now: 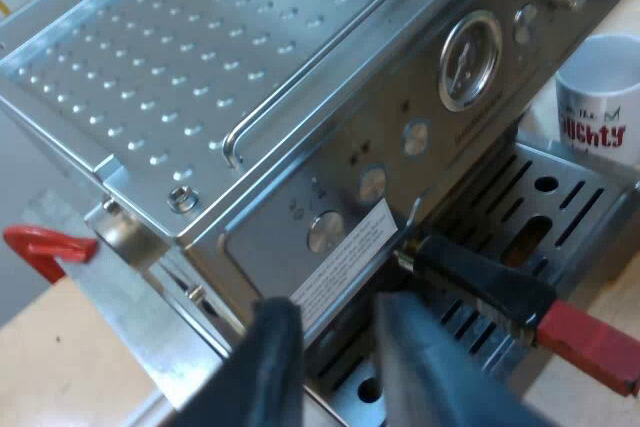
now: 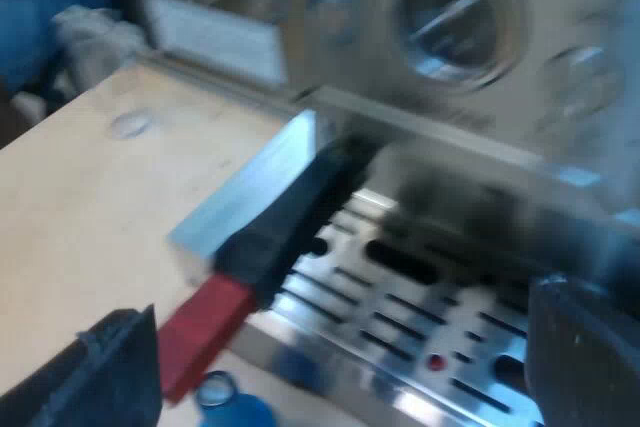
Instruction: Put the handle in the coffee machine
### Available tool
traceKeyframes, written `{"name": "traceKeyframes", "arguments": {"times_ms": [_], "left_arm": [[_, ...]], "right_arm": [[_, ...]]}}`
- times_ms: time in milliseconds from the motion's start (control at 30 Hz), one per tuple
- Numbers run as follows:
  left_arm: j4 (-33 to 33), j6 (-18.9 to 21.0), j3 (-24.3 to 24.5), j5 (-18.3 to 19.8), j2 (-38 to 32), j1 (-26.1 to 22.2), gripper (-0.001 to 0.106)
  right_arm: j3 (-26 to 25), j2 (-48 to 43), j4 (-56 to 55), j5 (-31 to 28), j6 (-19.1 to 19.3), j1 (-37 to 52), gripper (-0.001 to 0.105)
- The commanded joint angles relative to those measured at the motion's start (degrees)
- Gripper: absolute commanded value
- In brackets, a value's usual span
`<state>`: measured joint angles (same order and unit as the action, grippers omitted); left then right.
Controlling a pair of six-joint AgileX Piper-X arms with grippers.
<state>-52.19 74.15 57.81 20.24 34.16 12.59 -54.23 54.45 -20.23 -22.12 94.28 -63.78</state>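
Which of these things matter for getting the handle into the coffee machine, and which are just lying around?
For the job: espresso machine; holder's handle with its red end, at the machine's front over the drip tray.
Lying about: mug beside the drip tray; blue tamper near the handle's red end.

Left gripper [image 1: 335, 312]: two black fingers [image 1: 268, 367], smooth and matt, with a dull grey sheen along their faces. Each broadens from a blunt, rounded tip toward a heavier base. Right gripper [image 2: 345, 352]: two fingers [image 2: 112, 372] of the same black material. One shows a rough, finely ridged upper edge, the other a blunt corner. Finer surface detail on this pair cannot be made out.
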Motion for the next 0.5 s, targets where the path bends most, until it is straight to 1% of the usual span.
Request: {"name": "traceKeyframes", "arguments": {"times_ms": [33,67,133,200,333,400,433,500], "left_arm": [[1.1,7.5,0.3,-1.8,0.1,0.2,0.081],[1.1,7.6,0.3,-1.8,0.1,0.2,0.085],[1.1,7.6,0.3,-1.8,0.1,0.2,0.088],[1.1,7.6,0.3,-2.6,0.1,0.2,0.088],[1.1,7.6,0.3,-2.9,0.1,-0.6,0.088],[1.1,7.6,0.3,-2.9,0.1,-2.8,0.088],[0.9,7.7,0.3,-2.9,0.1,-3.3,0.088],[0.1,7.9,0.5,-2.8,0.1,-6.2,0.088]], "right_arm": [[-2.8,-0.5,-4.9,0.6,1.1,3.2,0.075],[-4.2,-0.5,-7.6,0.6,1.1,5.3,0.075],[-6.1,-0.5,-10.8,1.8,1.1,8.4,0.075],[-7.6,-0.5,-13.3,3.0,1.1,11.7,0.075],[-9.3,-0.7,-16.0,3.1,1.1,16.8,0.075],[-9.6,-0.8,-16.9,3.1,1.1,18.6,0.075],[-9.7,-1.0,-18.5,3.2,1.1,21.2,0.075],[-9.7,-1.7,-20.9,3.9,1.1,24.8,0.075]]}}
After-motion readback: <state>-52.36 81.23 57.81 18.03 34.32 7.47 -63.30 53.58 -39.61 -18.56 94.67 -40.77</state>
